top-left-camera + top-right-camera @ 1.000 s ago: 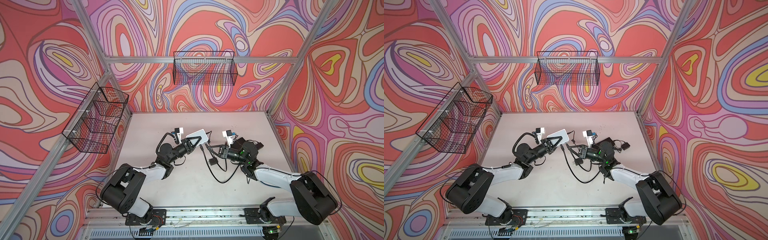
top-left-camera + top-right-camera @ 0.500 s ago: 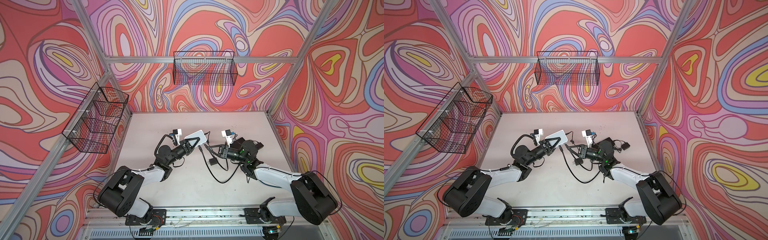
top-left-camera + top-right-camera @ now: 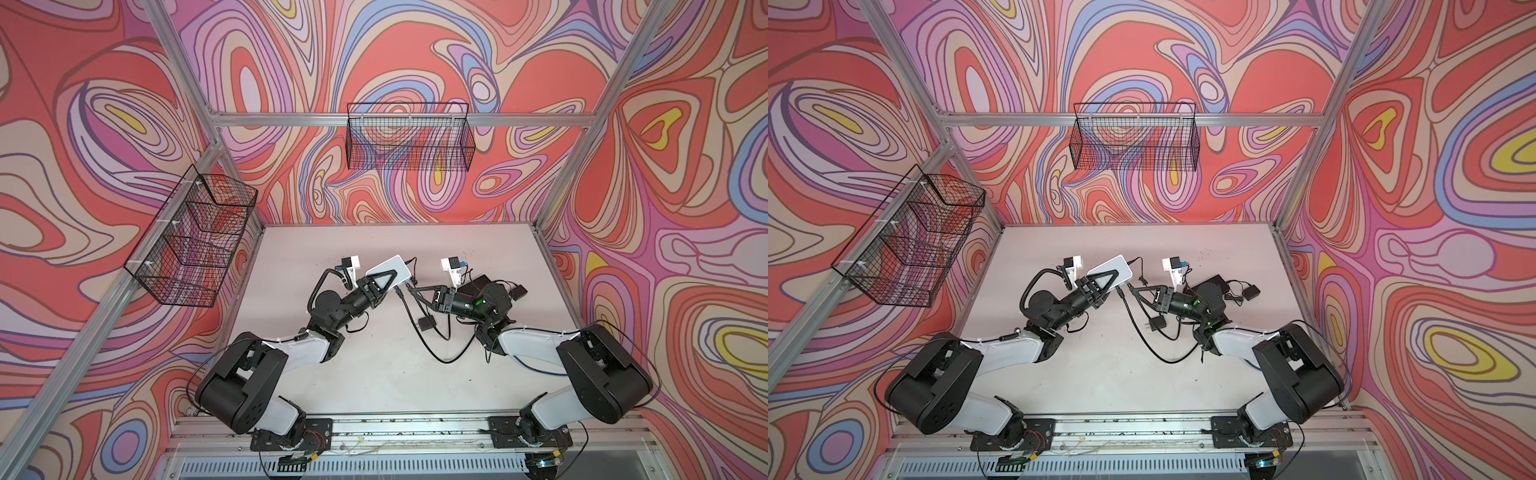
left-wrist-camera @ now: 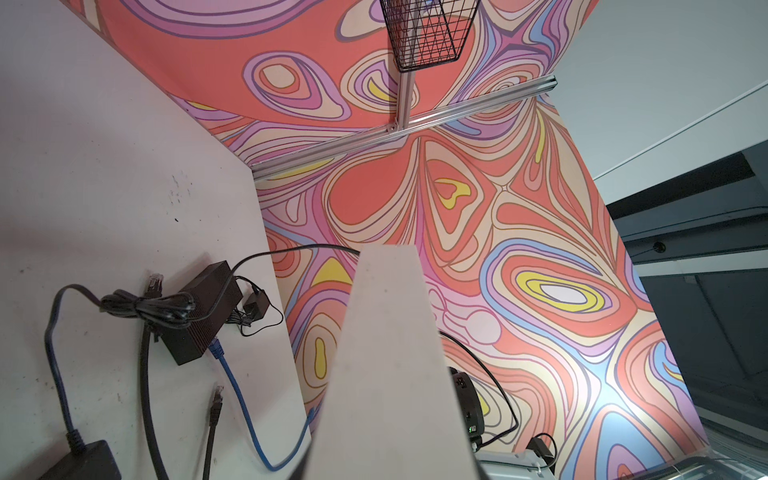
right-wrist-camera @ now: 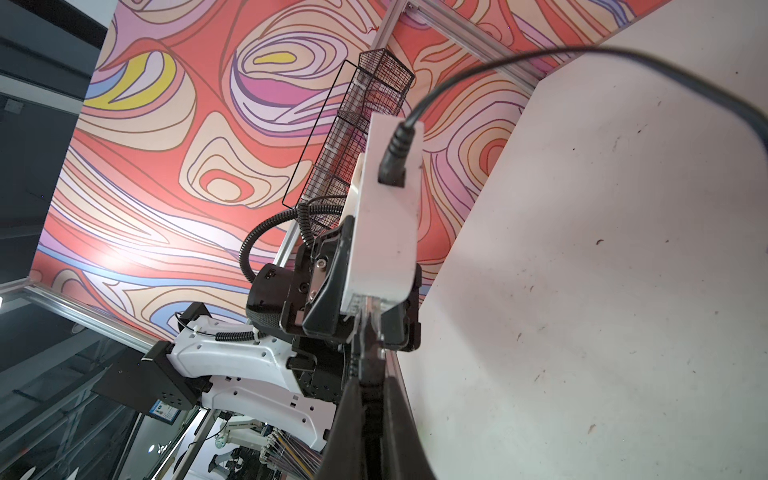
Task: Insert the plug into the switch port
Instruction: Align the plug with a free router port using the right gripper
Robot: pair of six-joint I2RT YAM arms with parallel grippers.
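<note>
Both my jaws shut. My left jaws clamp white switch (image 3: 392, 269), raised off worktop (image 3: 374, 374), near its centre. My right jaws pinch clear plug (image 5: 368, 309) from 3 o'clock; plug tip at switch's port edge, depth unclear. Black power lead (image 5: 395, 162) in switch.

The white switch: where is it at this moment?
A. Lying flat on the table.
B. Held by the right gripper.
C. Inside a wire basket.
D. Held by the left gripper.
D: in the right wrist view the left gripper is shut on the switch, with a finger on each side, while the right gripper holds only the plug.
</note>
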